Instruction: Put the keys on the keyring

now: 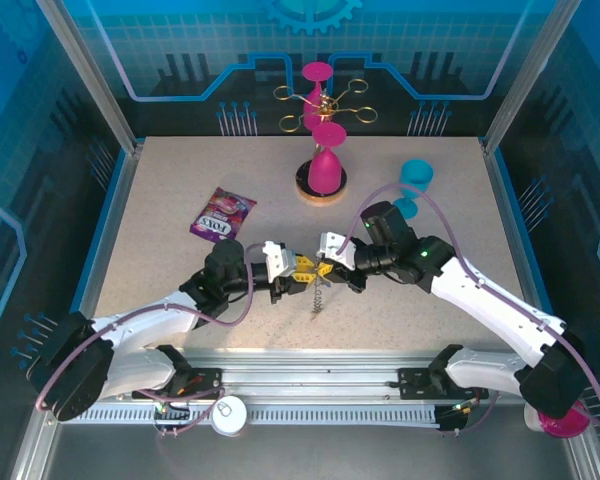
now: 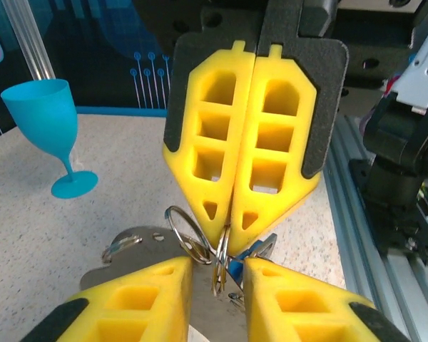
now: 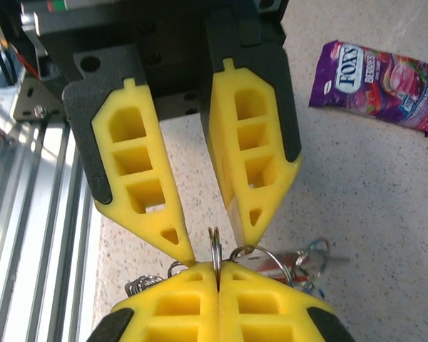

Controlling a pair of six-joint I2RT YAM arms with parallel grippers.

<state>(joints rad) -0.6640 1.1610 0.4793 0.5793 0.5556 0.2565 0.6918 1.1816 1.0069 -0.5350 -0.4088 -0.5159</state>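
Note:
Over the table's front middle my two grippers meet tip to tip. My right gripper is shut on a thin silver split ring that stands on edge. My left gripper is open, one finger on each side of that ring with a gap either way. A larger silver ring is linked to it. Keys hang in the cluster: a blue tag and a red tag show. A short chain dangles below the fingertips. The keyring's dark loop is hidden.
A purple snack packet lies back left. A pink goblet on a round base and a gold stand are at the back. A blue goblet stands just behind my right arm. The metal rail runs along the near edge.

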